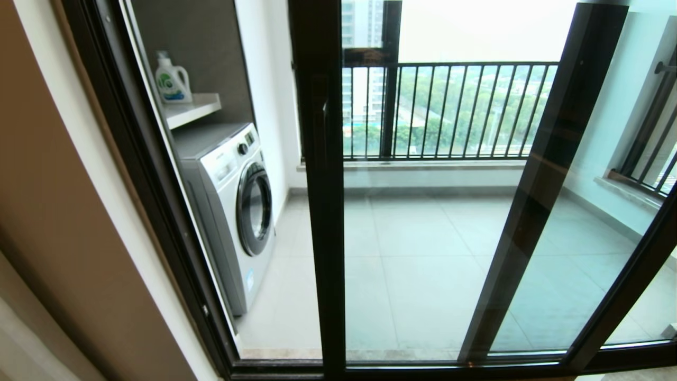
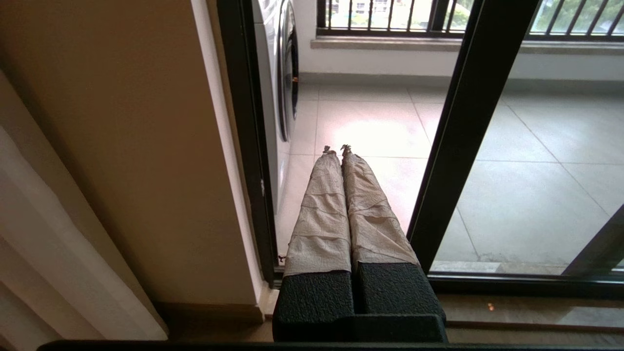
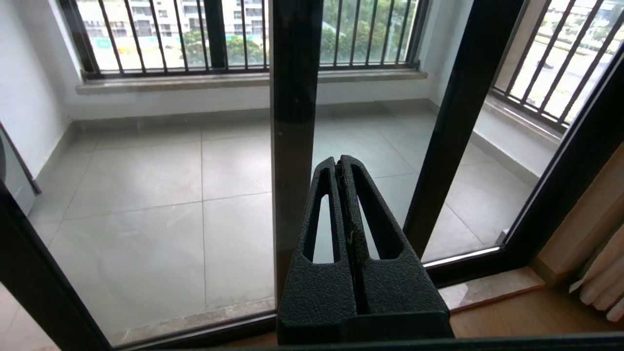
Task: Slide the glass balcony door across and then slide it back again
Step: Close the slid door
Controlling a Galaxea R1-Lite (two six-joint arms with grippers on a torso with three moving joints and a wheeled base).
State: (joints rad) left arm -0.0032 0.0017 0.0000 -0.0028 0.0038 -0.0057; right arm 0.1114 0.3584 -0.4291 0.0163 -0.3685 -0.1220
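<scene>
My head camera shows no arm of mine; only the wrist cameras show my grippers. My left gripper (image 2: 337, 149) has its two tape-wrapped fingers (image 2: 321, 204) pressed together with nothing between them, and it hangs free in front of the doorway, touching nothing. My right gripper (image 3: 341, 163) is likewise pressed together, its black slotted fingers (image 3: 375, 214) meeting along their length and holding nothing, and it points at the glass without contact that I can make out.

The glass balcony door (image 1: 322, 201) stands in front of me, its dark glossy upright running from 12 o'clock down to 6 o'clock through the middle of my head view, with a slim dark latch handle (image 1: 323, 132) on that upright, above centre. Its glass stretches away toward 3 o'clock, where a second dark upright (image 1: 534, 211) leans across the view. At 9 o'clock of the door's upright there is a gap between it and the outer frame (image 1: 153, 185); whether glass fills that gap I cannot tell.

Beyond, on the tiled balcony floor (image 1: 423, 254), a white washing machine (image 1: 238, 206) sits at 9 o'clock, with a detergent bottle (image 1: 172, 79) on a shelf (image 1: 193, 108) above it at about 10 o'clock. A barred window (image 1: 449, 111) lies at 12 to 1 o'clock.
</scene>
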